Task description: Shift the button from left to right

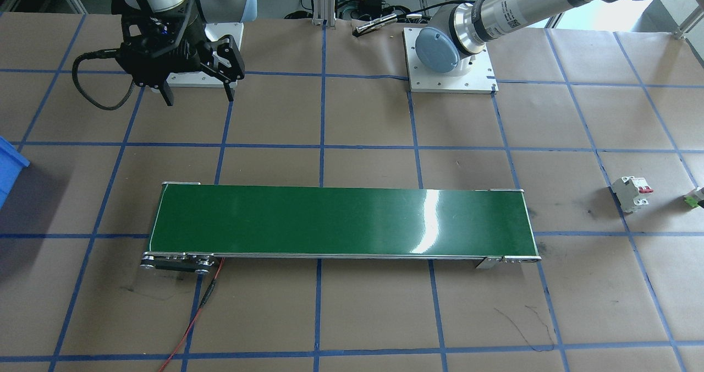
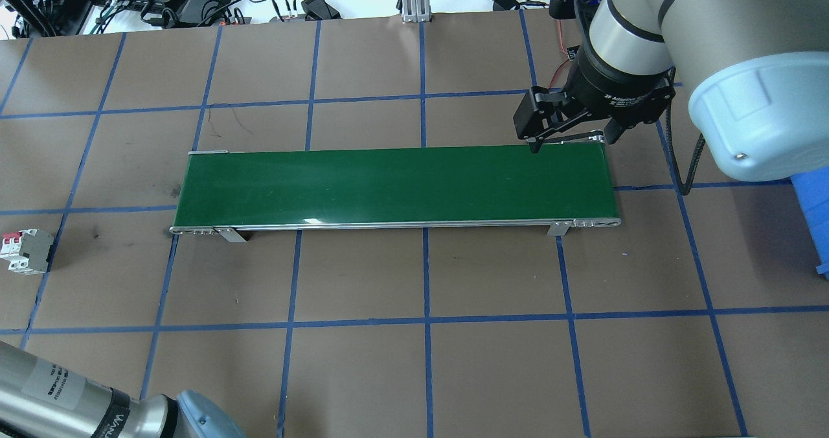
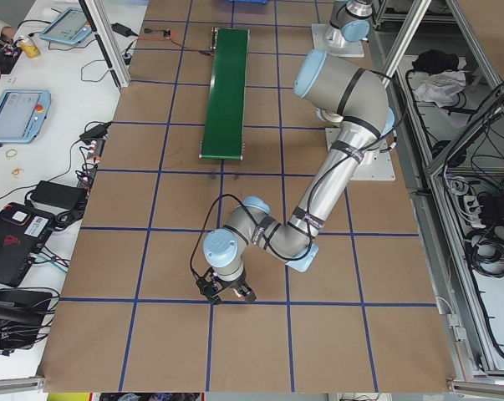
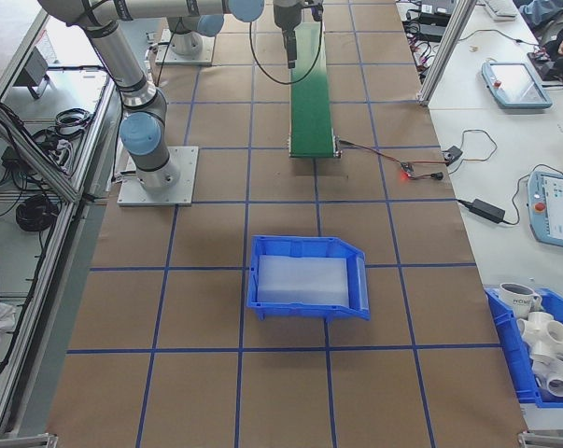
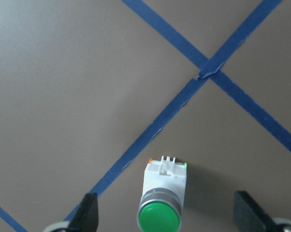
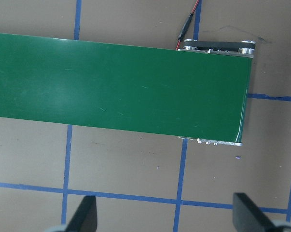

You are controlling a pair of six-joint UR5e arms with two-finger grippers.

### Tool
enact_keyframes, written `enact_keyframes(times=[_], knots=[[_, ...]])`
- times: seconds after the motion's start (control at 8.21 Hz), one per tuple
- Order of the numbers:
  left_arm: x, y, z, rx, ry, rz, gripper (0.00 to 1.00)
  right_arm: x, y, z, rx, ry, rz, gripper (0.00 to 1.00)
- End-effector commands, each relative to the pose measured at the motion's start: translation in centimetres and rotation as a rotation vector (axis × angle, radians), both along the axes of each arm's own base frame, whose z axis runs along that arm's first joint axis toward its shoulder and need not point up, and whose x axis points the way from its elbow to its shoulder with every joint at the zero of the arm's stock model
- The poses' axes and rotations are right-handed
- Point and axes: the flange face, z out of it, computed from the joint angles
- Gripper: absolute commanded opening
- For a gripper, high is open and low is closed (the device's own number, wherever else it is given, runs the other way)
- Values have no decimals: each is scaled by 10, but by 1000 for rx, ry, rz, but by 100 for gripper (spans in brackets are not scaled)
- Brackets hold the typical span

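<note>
Nothing is moved yet: in the front view your button point(image 1: 694, 198) lies at the desk's right end, beside the breaker point(image 1: 632, 193). Left wrist view: the left pincer point(image 5: 167, 217) gapes wide around the button, untouched. Overhead: the right pincer point(image 2: 568, 141) hangs open, empty, over the belt point(image 2: 388, 185).
</note>
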Motion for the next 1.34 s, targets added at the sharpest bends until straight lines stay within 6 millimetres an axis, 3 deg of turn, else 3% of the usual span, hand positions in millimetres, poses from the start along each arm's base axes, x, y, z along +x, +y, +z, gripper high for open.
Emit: enact_keyframes(times=[0.0, 0.24, 0.37, 0.49, 0.97, 1.22], knots=[[2, 5, -4, 0, 2, 10, 93, 0, 0, 0, -1, -1, 0, 100], [-5, 13, -22, 23, 34, 12, 86, 1, 0, 0, -1, -1, 1, 100], [-5, 13, -21, 23, 32, 10, 77, 1, 0, 0, -1, -1, 1, 100], [-5, 13, -23, 26, 35, 12, 57, 1, 0, 0, -1, 0, 1, 100], [-5, 13, -24, 26, 33, 21, 47, 1, 0, 0, -1, 0, 1, 100], [-5, 13, -16, 24, 25, 16, 9, 1, 0, 0, 1, 0, 1, 100]])
